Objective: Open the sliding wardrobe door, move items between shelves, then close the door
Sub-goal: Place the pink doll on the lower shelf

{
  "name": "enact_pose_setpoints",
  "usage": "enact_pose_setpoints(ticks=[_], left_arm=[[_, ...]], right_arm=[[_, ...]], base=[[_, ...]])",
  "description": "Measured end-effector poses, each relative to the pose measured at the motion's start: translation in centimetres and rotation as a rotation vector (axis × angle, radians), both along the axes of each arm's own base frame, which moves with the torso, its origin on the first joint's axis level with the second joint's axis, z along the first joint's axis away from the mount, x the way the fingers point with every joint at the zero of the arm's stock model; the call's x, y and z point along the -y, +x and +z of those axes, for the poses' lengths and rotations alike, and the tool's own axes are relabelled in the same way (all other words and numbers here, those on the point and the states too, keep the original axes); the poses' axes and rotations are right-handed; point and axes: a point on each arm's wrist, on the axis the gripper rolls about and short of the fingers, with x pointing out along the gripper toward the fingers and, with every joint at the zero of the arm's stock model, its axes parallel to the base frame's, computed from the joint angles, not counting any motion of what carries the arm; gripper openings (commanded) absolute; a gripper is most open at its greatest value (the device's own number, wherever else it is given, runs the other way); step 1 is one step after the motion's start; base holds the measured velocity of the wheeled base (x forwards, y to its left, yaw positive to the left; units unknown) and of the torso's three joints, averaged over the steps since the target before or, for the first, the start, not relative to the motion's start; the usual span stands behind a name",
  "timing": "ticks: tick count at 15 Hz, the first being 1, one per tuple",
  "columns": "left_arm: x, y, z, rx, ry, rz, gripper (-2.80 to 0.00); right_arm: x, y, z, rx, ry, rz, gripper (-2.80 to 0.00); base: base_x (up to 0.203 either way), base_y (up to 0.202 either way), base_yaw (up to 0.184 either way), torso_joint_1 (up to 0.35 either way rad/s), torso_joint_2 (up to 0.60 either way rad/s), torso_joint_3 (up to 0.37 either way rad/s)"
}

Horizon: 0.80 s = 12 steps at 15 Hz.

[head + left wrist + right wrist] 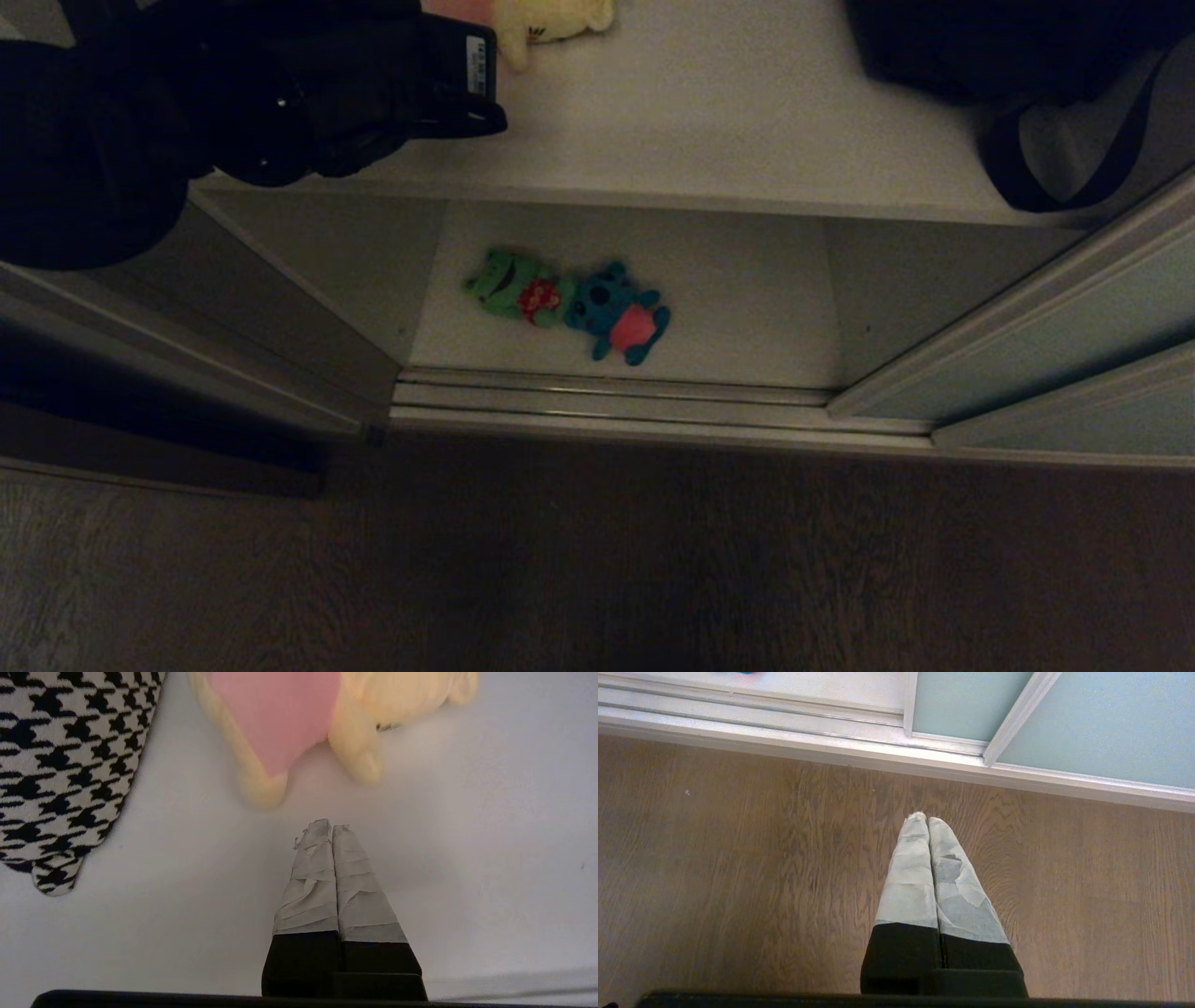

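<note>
The sliding wardrobe door (1055,345) stands slid to the right, leaving the shelves exposed. On the upper shelf (728,112) lies a cream-yellow plush with pink (551,23). My left arm (280,93) reaches over that shelf. In the left wrist view my left gripper (331,826) is shut and empty, its tips a short way from the cream plush (280,714) and not touching it. A green plush with red (509,285) and a blue plush with a pink belly (621,313) lie side by side on the lower shelf (747,289). My right gripper (927,819) hangs shut over the wooden floor.
A black strapped bag (980,47) fills the upper shelf's right end. A black-and-white houndstooth cloth (60,765) lies beside the cream plush. The ribbed metal floor track (607,401) runs along the wardrobe's front, with wooden floor (597,560) before it.
</note>
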Motion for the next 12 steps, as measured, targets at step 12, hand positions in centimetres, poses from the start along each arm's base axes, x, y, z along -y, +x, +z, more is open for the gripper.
enact_pose_setpoints(ticks=[12], left_arm=[[-1.9,-0.7,2.2,-0.235,-0.143,-0.266,0.00]], right_arm=[[0.0,0.0,0.0,-0.001,0.001,0.000,-2.80]], base=[[0.000,0.000,0.000,0.000,0.00,0.000]])
